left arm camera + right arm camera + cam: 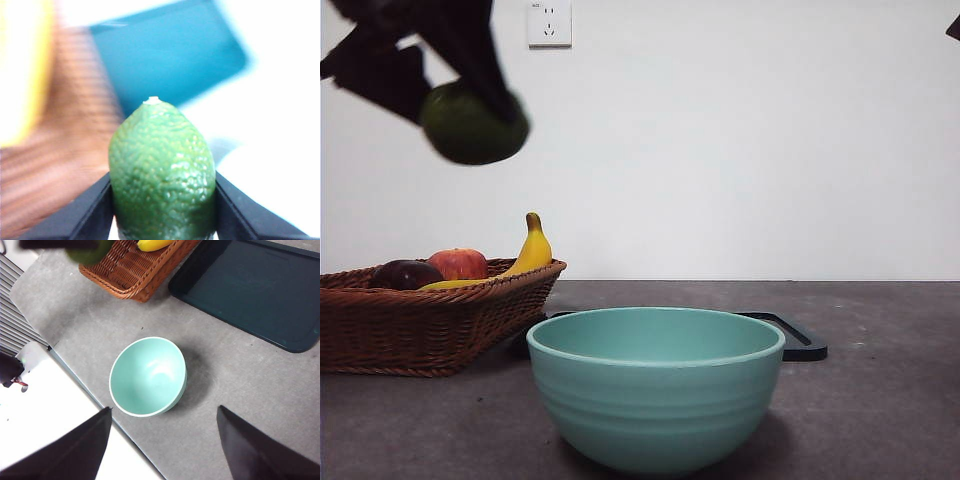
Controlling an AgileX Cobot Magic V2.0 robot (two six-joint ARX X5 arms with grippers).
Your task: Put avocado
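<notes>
Gripping the dull green, pebbly-skinned oval avocado (162,172) between its two black jaws, the left gripper (470,105) hangs high above the brown woven wicker basket (415,325), the fruit's tip poking out past the jaws. The right gripper (162,447) waits partly open and empty off to the right of the pale turquoise ceramic bowl (147,376).

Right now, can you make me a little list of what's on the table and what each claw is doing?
left claw: shut on the avocado, held high above the basket
right claw: open, holding nothing, up off to the right of the bowl
basket: wicker, holds a banana, a red apple and a dark purple fruit
bowl: teal, nothing inside, nearest the front camera
tray: dark, flat, behind the bowl
</notes>
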